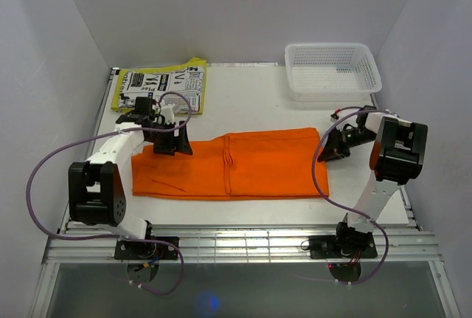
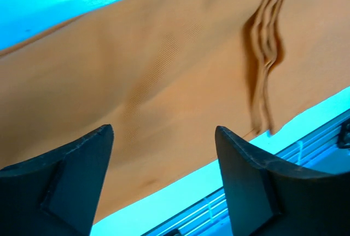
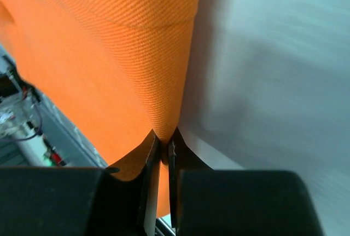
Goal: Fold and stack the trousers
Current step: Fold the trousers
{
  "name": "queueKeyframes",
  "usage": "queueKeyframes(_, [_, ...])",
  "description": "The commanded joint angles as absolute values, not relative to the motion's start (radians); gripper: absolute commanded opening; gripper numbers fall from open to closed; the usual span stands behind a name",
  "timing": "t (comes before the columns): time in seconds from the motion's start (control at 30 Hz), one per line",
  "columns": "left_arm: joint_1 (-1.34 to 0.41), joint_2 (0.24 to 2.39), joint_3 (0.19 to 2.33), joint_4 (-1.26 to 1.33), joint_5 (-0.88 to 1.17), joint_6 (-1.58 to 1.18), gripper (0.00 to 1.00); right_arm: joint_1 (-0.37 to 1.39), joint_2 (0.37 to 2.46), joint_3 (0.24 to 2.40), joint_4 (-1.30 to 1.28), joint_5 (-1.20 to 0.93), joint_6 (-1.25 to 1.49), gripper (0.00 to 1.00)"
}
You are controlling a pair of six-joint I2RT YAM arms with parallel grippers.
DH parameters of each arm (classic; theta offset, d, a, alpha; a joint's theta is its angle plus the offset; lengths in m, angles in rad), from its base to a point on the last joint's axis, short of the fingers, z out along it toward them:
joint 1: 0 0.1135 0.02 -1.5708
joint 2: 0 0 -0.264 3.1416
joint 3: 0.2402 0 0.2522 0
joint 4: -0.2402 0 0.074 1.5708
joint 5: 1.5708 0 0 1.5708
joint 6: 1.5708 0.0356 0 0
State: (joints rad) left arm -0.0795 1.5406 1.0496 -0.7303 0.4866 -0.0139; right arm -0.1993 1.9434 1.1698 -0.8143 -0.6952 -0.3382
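Note:
The bright orange trousers lie flat across the middle of the table, folded lengthwise, with a bunched crease near their centre. My left gripper hovers over their left end, jaws wide apart and nothing between them; the left wrist view shows the cloth under the open fingers. My right gripper sits at the trousers' right edge. In the right wrist view its jaws pinch a fold of the orange cloth, which rises from between them.
A white mesh basket stands at the back right. A yellow-edged black-and-white printed paper lies at the back left, just beyond the left arm. White walls close in both sides and the back.

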Motion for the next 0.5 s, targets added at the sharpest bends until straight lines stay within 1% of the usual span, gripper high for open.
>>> queueKeyframes(0.0, [-0.06, 1.445, 1.062, -0.773, 0.465, 0.035, 0.89, -0.294, 1.914, 1.268, -0.899, -0.591, -0.468, 0.08])
queueKeyframes(0.03, [-0.057, 1.422, 1.057, -0.773, 0.465, 0.034, 0.94, -0.317, 1.924, 1.287, -0.92, -0.56, -0.482, 0.09])
queueKeyframes(0.07, [-0.052, 1.413, 1.049, -0.773, 0.465, 0.031, 0.98, -0.327, 1.946, 1.323, -0.936, -0.546, -0.491, 0.31])
queueKeyframes(0.13, [-0.032, 1.405, 1.048, -0.778, 0.48, 0.02, 0.98, -0.36, 1.962, 1.344, -0.977, -0.545, -0.512, 0.54])
queueKeyframes(0.17, [-0.025, 1.404, 1.048, -0.779, 0.489, 0.014, 0.98, -0.371, 1.962, 1.342, -0.98, -0.546, -0.515, 0.64])
queueKeyframes(0.2, [-0.012, 1.402, 1.049, -0.784, 0.498, 0.011, 0.98, -0.382, 1.951, 1.324, -0.983, -0.548, -0.521, 0.66])
queueKeyframes(0.27, [-0.002, 1.393, 1.048, -0.784, 0.509, 0.011, 0.98, -0.402, 1.93, 1.28, -0.989, -0.537, -0.543, 0.69])
queueKeyframes(0.47, [0.087, 1.391, 1.043, -0.782, 0.548, 0.017, 0.98, -0.431, 1.888, 1.157, -0.944, -0.503, -0.554, 0.71])
